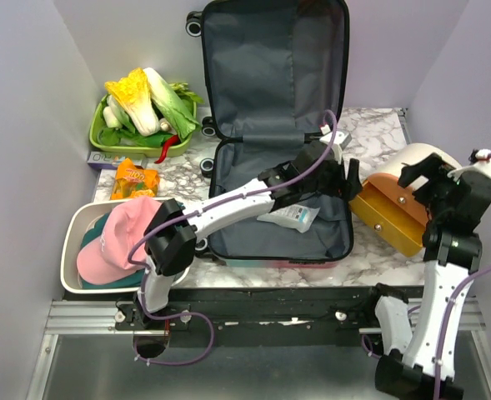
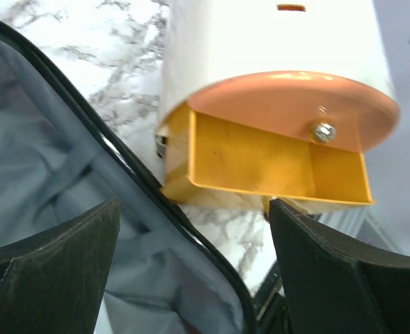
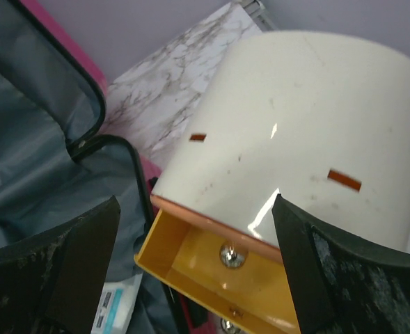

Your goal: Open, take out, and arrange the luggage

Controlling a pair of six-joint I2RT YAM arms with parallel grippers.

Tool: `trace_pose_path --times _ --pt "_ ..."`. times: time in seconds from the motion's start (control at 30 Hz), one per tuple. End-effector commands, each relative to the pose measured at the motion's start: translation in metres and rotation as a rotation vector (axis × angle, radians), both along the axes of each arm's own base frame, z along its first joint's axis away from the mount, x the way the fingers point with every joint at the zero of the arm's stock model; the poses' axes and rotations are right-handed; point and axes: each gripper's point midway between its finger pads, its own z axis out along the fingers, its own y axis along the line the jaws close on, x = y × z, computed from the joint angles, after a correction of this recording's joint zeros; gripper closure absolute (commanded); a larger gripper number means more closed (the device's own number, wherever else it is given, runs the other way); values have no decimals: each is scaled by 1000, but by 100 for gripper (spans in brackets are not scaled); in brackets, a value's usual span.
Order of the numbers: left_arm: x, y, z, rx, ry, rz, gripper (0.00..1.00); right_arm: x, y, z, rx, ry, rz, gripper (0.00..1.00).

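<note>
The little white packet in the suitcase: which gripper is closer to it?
Left. The left gripper hovers just past the packet, at the suitcase edge; the right gripper is farther off, over the cream container.

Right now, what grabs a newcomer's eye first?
The luggage sits wide open mid-table, with the left gripper open over its right edge. A pink cap sits in the white basin at front left. A cream container with an open yellow drawer lies on the right.
</note>
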Motion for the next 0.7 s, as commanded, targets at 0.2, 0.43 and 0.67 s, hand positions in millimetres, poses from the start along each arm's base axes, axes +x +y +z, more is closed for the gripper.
trace_pose_path --times 0.2,0.43,0.67 --pt "9 -47 -29 19 -17 -220 8 -57 -26 -36 47 13 -325 0" --pt "47 -65 -59 147 -39 -123 23 -50 -39 -39 97 11 -417 0" --pt "55 -53 -70 185 -73 -67 32 -57 -54 -29 40 15 -480 0"
